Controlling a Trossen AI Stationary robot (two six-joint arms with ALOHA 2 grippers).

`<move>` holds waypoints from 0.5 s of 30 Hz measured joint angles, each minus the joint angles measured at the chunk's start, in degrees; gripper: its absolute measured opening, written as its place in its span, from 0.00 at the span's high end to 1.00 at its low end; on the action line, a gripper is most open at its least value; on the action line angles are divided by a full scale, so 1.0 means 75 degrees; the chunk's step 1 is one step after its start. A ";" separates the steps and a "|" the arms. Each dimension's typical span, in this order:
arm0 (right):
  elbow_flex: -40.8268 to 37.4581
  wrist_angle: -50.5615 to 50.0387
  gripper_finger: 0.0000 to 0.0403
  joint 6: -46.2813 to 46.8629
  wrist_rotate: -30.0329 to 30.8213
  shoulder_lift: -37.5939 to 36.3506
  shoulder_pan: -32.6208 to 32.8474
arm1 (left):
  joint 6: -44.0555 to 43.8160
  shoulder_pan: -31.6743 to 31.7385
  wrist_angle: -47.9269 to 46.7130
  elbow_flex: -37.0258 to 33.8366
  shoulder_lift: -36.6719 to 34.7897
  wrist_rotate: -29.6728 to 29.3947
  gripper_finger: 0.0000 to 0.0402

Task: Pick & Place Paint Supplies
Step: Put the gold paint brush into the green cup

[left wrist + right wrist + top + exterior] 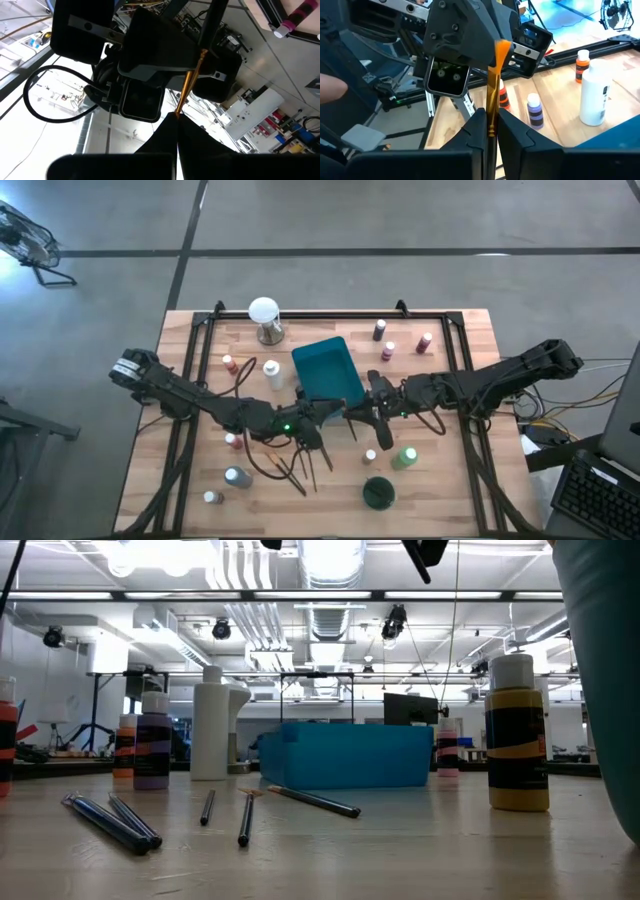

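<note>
My two grippers meet above the table at the near edge of the teal tray (pixel 327 370). The left gripper (pixel 335 415) (pixel 176 116) comes from the left and the right gripper (pixel 362 418) (pixel 491 117) from the right. Both are shut on one thin brush with a dark handle (pixel 189 82) (pixel 493 90), which spans the short gap between them. More brushes (pixel 300 465) (pixel 245 818) lie flat on the wood nearer the near edge. Small white-capped bottles (pixel 388 351) (pixel 229 363) and a green one (pixel 405 458) stand around. My left gripper pinches the orange bristles (pixel 179 111) between its two fingers, coming level from the table's left. The brush runs straight out ahead of the fingers toward the right gripper, lifted clear of the table. My right gripper pinches the same brush between its two fingers, coming level from the table's right. The brush runs on ahead of the fingers, its bright orange end (pixel 502 47) up against the left gripper. It is clear of the table.
A white globe on a metal base (pixel 264 315) stands at the far edge. A white bottle (pixel 272 373) stands left of the tray, a dark green round thing (pixel 379 493) near the near edge, a yellow bottle (pixel 517 735) close to the low camera. Black rails frame the table.
</note>
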 joint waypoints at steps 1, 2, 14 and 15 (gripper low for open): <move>0.0000 0.0000 0.94 -0.0015 0.0000 0.0000 0.0000 | -0.0007 0.0000 0.0000 0.0000 0.0000 0.0000 1.00; 0.0000 0.0000 0.94 -0.0016 -0.0001 0.0000 0.0000 | -0.0031 0.0000 -0.0001 0.0000 0.0000 -0.0002 1.00; 0.0000 -0.0049 0.95 -0.0046 0.0000 -0.0026 0.0000 | -0.0628 -0.0023 -0.0012 0.0000 0.0000 0.0146 0.83; 0.0000 -0.0087 0.95 -0.0045 0.0000 -0.0048 0.0000 | -0.0765 -0.0026 -0.0013 0.0000 0.0000 0.0134 0.81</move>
